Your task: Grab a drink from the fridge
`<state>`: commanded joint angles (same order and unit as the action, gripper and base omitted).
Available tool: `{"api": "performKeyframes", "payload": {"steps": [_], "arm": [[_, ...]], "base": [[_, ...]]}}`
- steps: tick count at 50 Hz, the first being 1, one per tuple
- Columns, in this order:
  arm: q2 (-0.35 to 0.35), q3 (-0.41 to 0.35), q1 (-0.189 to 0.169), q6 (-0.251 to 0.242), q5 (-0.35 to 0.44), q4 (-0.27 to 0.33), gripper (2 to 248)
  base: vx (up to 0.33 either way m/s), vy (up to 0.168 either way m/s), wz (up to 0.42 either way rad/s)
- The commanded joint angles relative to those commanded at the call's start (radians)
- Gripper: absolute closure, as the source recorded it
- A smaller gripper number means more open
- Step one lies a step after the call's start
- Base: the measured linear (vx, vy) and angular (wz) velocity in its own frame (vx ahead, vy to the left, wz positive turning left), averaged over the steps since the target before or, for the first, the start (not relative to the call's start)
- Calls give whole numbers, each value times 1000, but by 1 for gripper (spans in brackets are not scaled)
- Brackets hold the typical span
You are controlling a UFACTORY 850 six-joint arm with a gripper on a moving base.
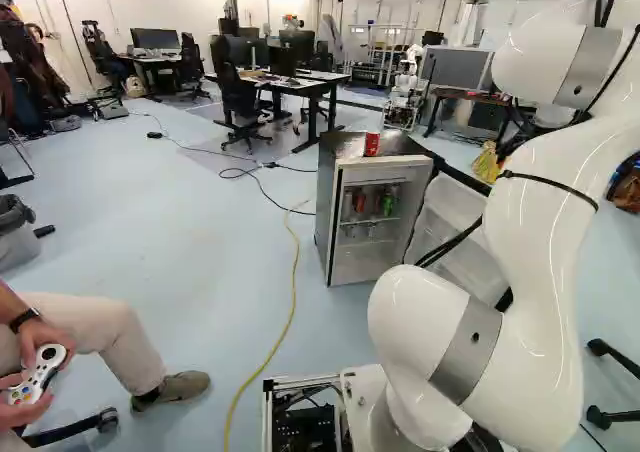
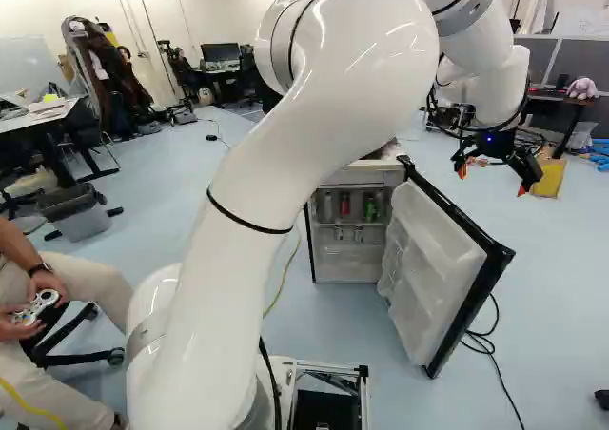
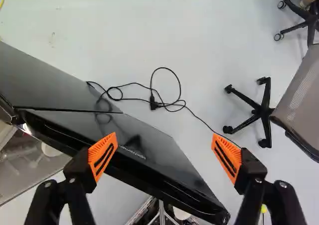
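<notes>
Floor (image 1: 180, 262): pale blue | open fridge (image 1: 362, 264), upright | yellow cable (image 1: 294, 292) | looping black cord (image 3: 153, 103) | grey bin (image 2: 84, 223)

Desks (image 1: 325, 77) and black chairs (image 1: 238, 96) stand on pale blue floor (image 1: 150, 217).

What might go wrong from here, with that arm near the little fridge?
The open black jaws look close to the glossy black fridge door; moving might knock it. A bump could topple the red can atop the small grey fridge. Inside, the green can stands close to other cans, so grabbing it might upset them.
</notes>
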<state>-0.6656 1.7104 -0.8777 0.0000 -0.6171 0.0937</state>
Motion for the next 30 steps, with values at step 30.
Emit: {"api": "performKeyframes", "payload": {"steps": [30], "arm": [[-68,15,0,0,0,0,3]], "base": [[0,0,0]]}}
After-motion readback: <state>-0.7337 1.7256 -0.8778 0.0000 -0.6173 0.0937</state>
